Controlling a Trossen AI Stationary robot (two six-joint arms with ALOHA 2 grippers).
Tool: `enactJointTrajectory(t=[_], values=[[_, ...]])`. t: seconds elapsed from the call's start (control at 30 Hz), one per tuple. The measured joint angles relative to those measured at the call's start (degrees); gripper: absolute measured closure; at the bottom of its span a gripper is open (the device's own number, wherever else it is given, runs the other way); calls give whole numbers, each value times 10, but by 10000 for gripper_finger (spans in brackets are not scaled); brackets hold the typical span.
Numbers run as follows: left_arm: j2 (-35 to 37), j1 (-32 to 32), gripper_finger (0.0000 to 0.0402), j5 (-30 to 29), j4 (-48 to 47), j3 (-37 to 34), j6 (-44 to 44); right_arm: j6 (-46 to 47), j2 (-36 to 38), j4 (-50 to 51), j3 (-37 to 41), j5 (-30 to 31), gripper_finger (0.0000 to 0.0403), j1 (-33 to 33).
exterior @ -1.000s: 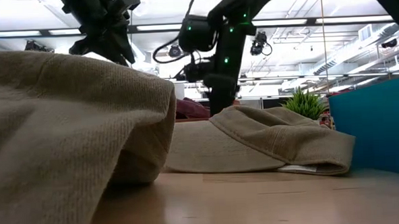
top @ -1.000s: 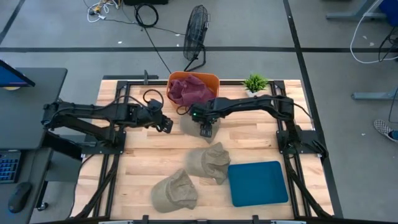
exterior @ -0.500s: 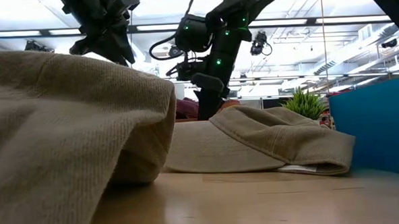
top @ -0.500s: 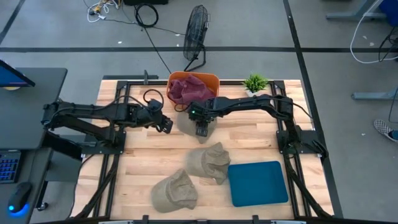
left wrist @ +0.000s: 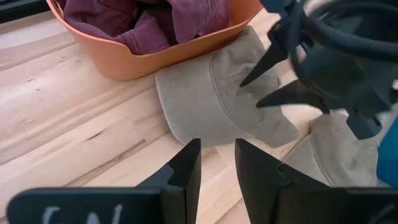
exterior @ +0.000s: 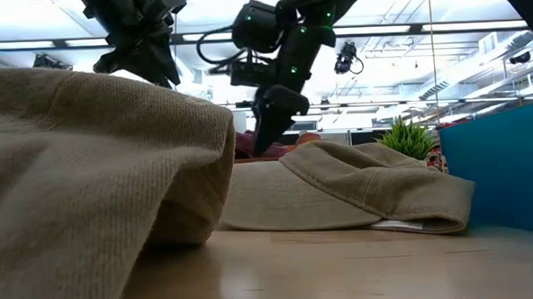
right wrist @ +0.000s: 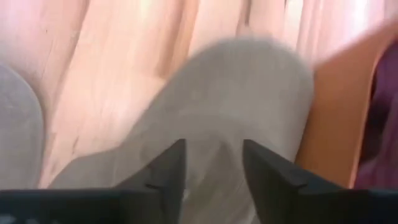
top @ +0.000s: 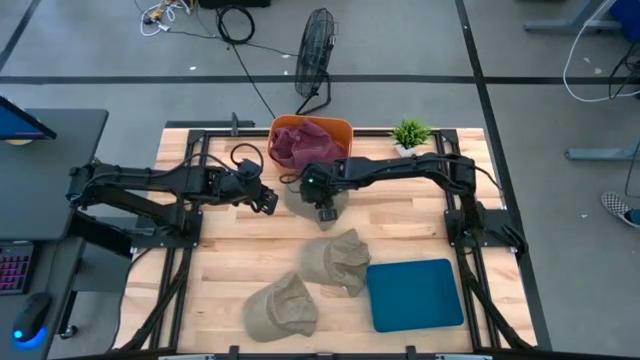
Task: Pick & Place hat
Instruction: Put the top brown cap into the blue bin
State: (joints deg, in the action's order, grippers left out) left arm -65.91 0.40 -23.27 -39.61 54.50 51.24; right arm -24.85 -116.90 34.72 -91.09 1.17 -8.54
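Observation:
A tan hat [top: 298,205] lies flat on the wood, its far edge against the orange basket [top: 311,128] that holds maroon cloth. My right gripper [top: 325,210] is open over this hat's crown [left wrist: 214,93], slanting down; in the right wrist view its fingers [right wrist: 168,168] frame the hat [right wrist: 236,99]. My left gripper [top: 270,202] hangs open above the table to the hat's left, clear of it [left wrist: 217,146]. Two more tan hats [top: 335,260] [top: 282,305] lie nearer the table's near edge. My right gripper's open fingers [left wrist: 267,62] come at the hat's crown from above, slanting. I cannot tell whether they touch the cloth. The hat lies flat on the table.
A blue tray [top: 415,293] lies at the near right. A small green plant [top: 410,132] stands at the far edge, right of the basket. In the low view the two nearer hats [exterior: 358,190] [exterior: 79,185] hide the far hat. Bare wood lies left of the hats.
My right gripper has shifted a little toward the table's left over the hat and tipped from upright to slanting. The hat has shifted slightly to the left, and the left arm has kept still.

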Motion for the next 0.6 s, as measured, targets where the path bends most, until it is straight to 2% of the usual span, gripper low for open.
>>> enactJointTrajectory(t=[0.17,0.27,0.37,0.53,0.6], values=[[0,0,301,0,0,0,2,-54,-1,-29,0,8,164,-1],[0,0,301,0,1,0,2,-54,-2,-26,0,-7,141,-13],[0,0,301,1,1,0,5,-11,-23,-17,0,-44,137,-26],[0,0,301,4,2,0,2,-30,-48,-27,1,11,153,-29],[0,0,301,4,2,0,1,-40,-58,-32,0,16,161,-29]])
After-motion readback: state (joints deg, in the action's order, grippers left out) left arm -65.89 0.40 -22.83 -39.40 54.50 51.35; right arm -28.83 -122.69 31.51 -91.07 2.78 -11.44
